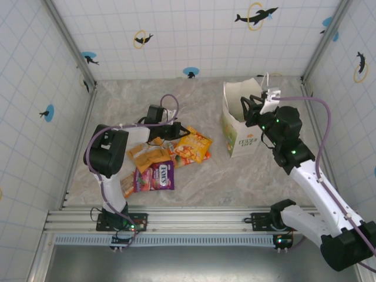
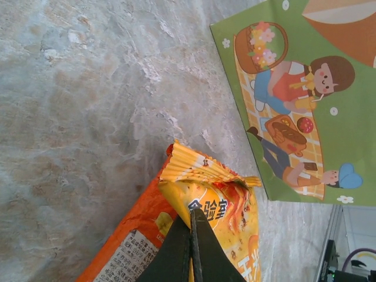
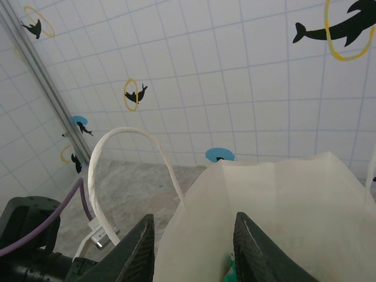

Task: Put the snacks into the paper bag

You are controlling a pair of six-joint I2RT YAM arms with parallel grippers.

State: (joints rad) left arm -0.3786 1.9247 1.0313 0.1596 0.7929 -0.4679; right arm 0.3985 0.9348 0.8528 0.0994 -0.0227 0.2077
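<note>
Several snacks lie left of centre: a purple packet (image 1: pixel 155 176), orange packets (image 1: pixel 150 157) and a yellow packet (image 1: pixel 194 147). My left gripper (image 1: pixel 179 130) is shut on the yellow packet's (image 2: pixel 235 205) crimped top corner; in the left wrist view the left gripper (image 2: pixel 192 218) has its jaws pressed together on the foil, with an orange packet (image 2: pixel 126 238) beneath. The white paper bag (image 1: pixel 238 126) stands open at the right. My right gripper (image 1: pixel 251 108) hovers at its mouth. In the right wrist view the right gripper (image 3: pixel 197 252) is open, and its fingers straddle the bag's wall (image 3: pixel 282 200).
A white loop handle (image 3: pixel 117 153) arches beside the right gripper's left finger. Something green (image 3: pixel 231 274) shows low inside the bag. The bag's cartoon-printed side (image 2: pixel 294 100) faces the snack pile. Tiled walls close in the marble table (image 1: pixel 117 106) on three sides.
</note>
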